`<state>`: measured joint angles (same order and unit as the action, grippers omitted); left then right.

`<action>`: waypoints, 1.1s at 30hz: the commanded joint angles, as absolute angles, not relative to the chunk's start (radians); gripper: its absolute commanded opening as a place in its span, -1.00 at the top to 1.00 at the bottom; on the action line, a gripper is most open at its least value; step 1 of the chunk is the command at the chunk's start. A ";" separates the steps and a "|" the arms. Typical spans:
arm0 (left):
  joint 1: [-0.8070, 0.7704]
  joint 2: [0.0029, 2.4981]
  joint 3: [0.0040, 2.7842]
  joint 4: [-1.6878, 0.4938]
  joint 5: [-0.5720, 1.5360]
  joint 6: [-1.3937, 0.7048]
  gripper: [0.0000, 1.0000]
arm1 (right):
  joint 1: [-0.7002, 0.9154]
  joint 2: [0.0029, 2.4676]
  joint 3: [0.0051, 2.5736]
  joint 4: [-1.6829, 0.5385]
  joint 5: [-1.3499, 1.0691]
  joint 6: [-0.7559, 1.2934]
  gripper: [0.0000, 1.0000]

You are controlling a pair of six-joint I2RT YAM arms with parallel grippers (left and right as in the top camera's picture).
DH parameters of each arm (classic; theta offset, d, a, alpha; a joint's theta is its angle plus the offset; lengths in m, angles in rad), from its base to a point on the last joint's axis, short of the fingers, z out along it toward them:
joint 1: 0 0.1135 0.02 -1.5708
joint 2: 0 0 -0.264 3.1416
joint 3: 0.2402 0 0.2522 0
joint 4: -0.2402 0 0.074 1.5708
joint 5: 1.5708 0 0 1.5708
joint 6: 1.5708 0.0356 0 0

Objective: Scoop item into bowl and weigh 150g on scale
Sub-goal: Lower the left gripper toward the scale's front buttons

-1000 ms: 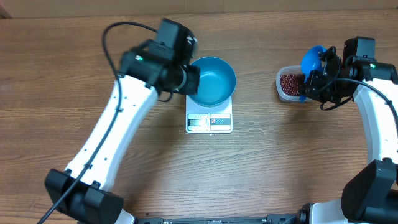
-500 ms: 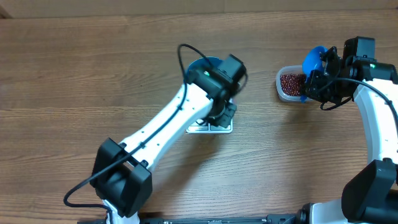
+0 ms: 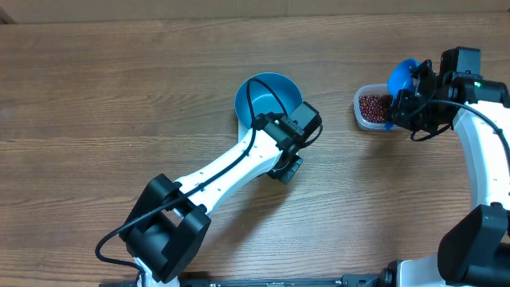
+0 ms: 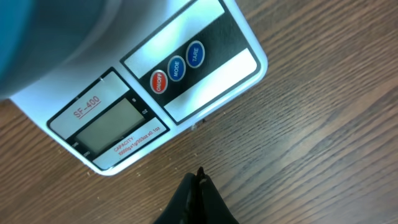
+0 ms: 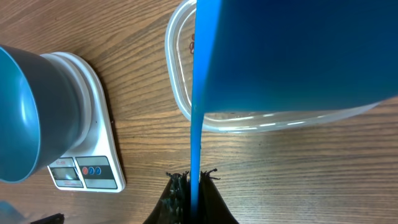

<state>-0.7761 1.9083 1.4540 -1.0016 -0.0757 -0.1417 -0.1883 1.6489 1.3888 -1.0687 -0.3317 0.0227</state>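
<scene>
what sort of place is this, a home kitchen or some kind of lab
Probably a robot test bench, not a kitchen: a left arm and a right arm stand at a wooden table, with a scale, blue bowl and tub of beans set out.

- the bowl (image 3: 275,86) is deep blue and glossy inside, with no pattern.
- the scale (image 4: 214,81) is white, and a black band runs along its front.
- on this band sit one red button (image 4: 159,81) and two blue buttons (image 4: 176,67).
- the display (image 4: 109,127) is pale grey, with small red letters around it.
- the beans (image 3: 373,105) are dark red-brown and look grainy.
- the tub (image 3: 360,118) is clear with a whitish rim.
- the scoop (image 3: 401,76), at the upper right of the overhead view, is bright blue.
- the table (image 3: 80,96) is brown wood with darker streaks of grain.
- the left arm (image 3: 227,166) and the right arm (image 3: 482,151) are white with black joints.
- the left gripper (image 4: 198,190) is black.
</scene>
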 commanded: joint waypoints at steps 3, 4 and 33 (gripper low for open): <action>-0.770 1.888 1.444 -0.973 -0.056 0.026 0.92 | -0.184 1.647 1.393 -1.054 -0.322 0.023 0.93; -0.766 1.887 1.460 -1.020 -0.067 0.064 0.92 | -0.184 1.647 1.393 -1.053 -0.322 0.023 0.93; -0.738 1.719 1.211 -0.678 -0.052 0.269 0.92 | -0.184 1.647 1.393 -1.052 -0.323 0.023 0.93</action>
